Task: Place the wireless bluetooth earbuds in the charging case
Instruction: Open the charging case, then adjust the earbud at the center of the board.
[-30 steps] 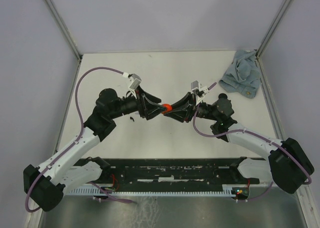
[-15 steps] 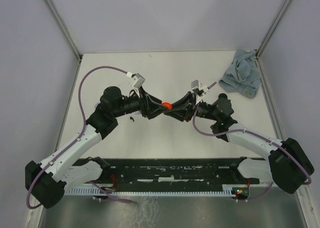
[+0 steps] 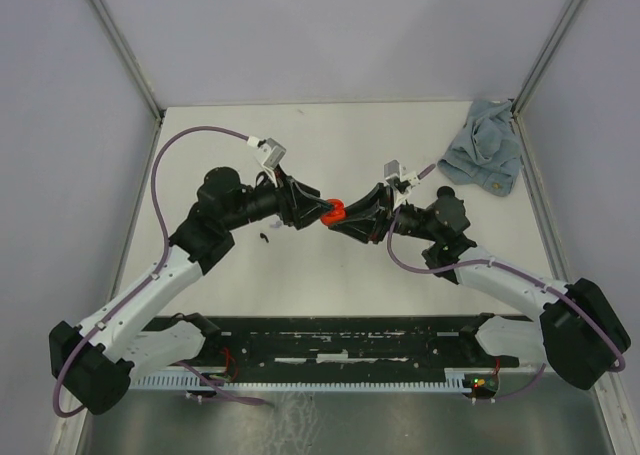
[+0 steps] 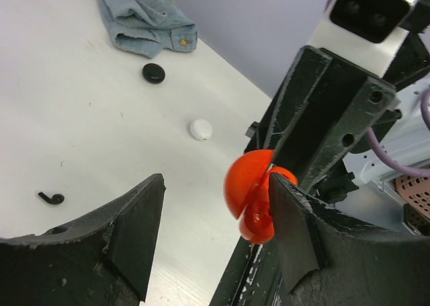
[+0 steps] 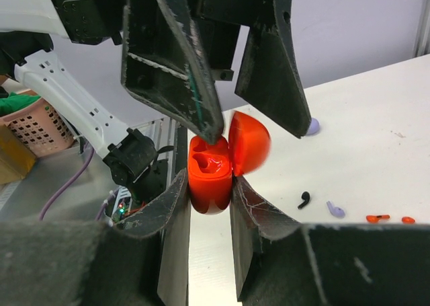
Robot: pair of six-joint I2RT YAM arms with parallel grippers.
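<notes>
We see a glossy red charging case (image 5: 211,175), a black earbud (image 5: 304,199), a lilac earbud (image 5: 334,210), a red earbud (image 5: 377,218), a faded-blue denim cloth (image 3: 483,155) and a white bench (image 3: 300,265).

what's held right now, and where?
The red charging case, clamped by its lower body in the right gripper, lid open. The left gripper holds nothing.

Glossy red charging case (image 5: 209,181), lid swung open to one side, is held upright in mid-air, pinched between the right gripper (image 5: 209,193) fingers. Loose on the white tabletop (image 5: 376,131) lie a black earbud (image 5: 304,199), a lilac earbud (image 5: 335,209) and two red earbuds (image 5: 377,218), near one another.
</notes>
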